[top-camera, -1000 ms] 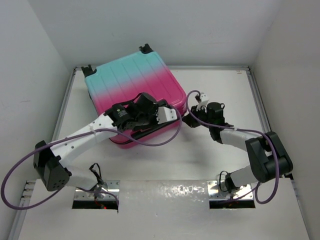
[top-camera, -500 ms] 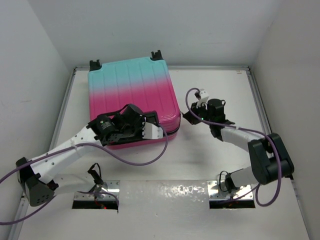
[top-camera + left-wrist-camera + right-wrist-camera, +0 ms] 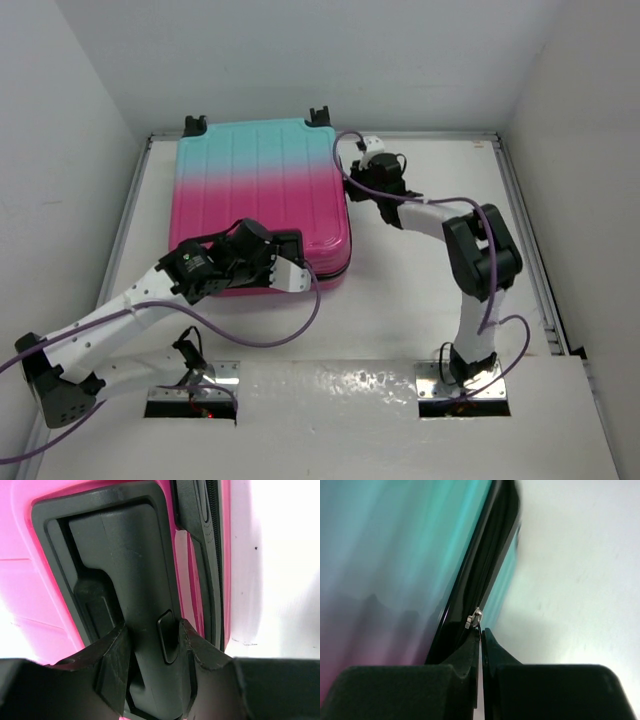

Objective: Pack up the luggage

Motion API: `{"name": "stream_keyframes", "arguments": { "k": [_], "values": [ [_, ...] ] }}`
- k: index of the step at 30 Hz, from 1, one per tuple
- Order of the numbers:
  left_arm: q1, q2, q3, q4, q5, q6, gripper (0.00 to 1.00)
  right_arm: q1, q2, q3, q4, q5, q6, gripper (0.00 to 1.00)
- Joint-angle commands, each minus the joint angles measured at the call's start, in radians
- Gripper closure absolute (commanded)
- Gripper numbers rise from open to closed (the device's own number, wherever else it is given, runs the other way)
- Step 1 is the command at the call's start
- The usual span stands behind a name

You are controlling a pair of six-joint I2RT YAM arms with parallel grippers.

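Observation:
The luggage [image 3: 258,185] lies flat and closed at the back left of the table, teal end far, pink end near. My left gripper [image 3: 290,264] is at the middle of its near end, and in the left wrist view [image 3: 152,640] the fingers are clamped on either side of the black handle [image 3: 135,570] set in the pink shell [image 3: 20,580]. My right gripper [image 3: 354,186] is against the luggage's right edge. In the right wrist view [image 3: 481,635] it is shut on the small metal zipper pull [image 3: 476,618] at the dark zipper seam beside the teal shell [image 3: 395,555].
The luggage's black wheels [image 3: 196,124] [image 3: 319,114] point at the back wall. A raised rail [image 3: 510,190] borders the white table, with white walls on three sides. Purple cables [image 3: 285,330] loop from both arms. Bare table lies right of the luggage.
The luggage has turned from tilted to square with the table. My left gripper drew back toward me with the handle. My right gripper moved far and left along the luggage's right edge.

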Motion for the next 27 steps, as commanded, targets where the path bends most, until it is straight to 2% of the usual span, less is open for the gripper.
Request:
{"name": "stream_keyframes", "arguments": {
  "k": [1, 4, 10, 13, 16, 17, 18, 19, 20, 21, 23, 24, 27],
  "values": [
    [-0.005, -0.040, -0.055, -0.317, -0.002, 0.083, 1.00, -0.016, 0.114, 0.221, 0.076, 0.099, 0.106, 1.00],
    [-0.005, -0.059, -0.068, -0.334, 0.009, 0.073, 1.00, -0.016, 0.216, 0.446, 0.002, 0.149, 0.127, 1.00],
    [-0.005, -0.102, -0.097, -0.339, 0.019, 0.070, 1.00, -0.027, 0.426, 0.715, -0.096, 0.179, 0.189, 1.00],
    [-0.005, -0.105, -0.106, -0.333, 0.018, 0.061, 1.00, -0.018, 0.530, 0.825, -0.094, 0.166, 0.261, 1.00],
    [-0.005, -0.109, -0.106, -0.209, -0.066, -0.017, 1.00, 0.013, 0.551, 0.821, -0.047, 0.156, 0.278, 1.00],
    [-0.005, -0.108, -0.101, -0.178, -0.091, -0.040, 0.95, 0.019, 0.535, 0.788, -0.022, 0.153, 0.278, 1.00],
    [-0.003, -0.109, -0.076, -0.140, -0.109, -0.092, 0.65, 0.020, 0.514, 0.696, 0.037, 0.154, 0.278, 1.00],
    [-0.003, -0.111, -0.048, -0.100, -0.125, -0.124, 0.46, 0.020, 0.459, 0.644, 0.071, 0.157, 0.295, 1.00],
    [-0.003, -0.111, -0.013, -0.022, -0.119, -0.152, 0.12, 0.022, 0.430, 0.587, 0.100, 0.175, 0.303, 1.00],
    [-0.003, -0.094, 0.086, 0.023, -0.113, -0.225, 0.00, 0.019, 0.405, 0.498, 0.145, 0.182, 0.306, 1.00],
    [0.015, -0.045, 0.219, 0.112, -0.074, -0.307, 0.00, 0.020, 0.354, 0.446, 0.165, 0.183, 0.294, 1.00],
    [0.031, 0.029, 0.376, 0.120, -0.059, -0.374, 0.00, 0.019, 0.345, 0.415, 0.171, 0.176, 0.289, 1.00],
    [0.096, 0.181, 0.628, 0.124, -0.088, -0.475, 0.01, 0.022, 0.317, 0.370, 0.182, 0.173, 0.288, 1.00]
  ]
}}
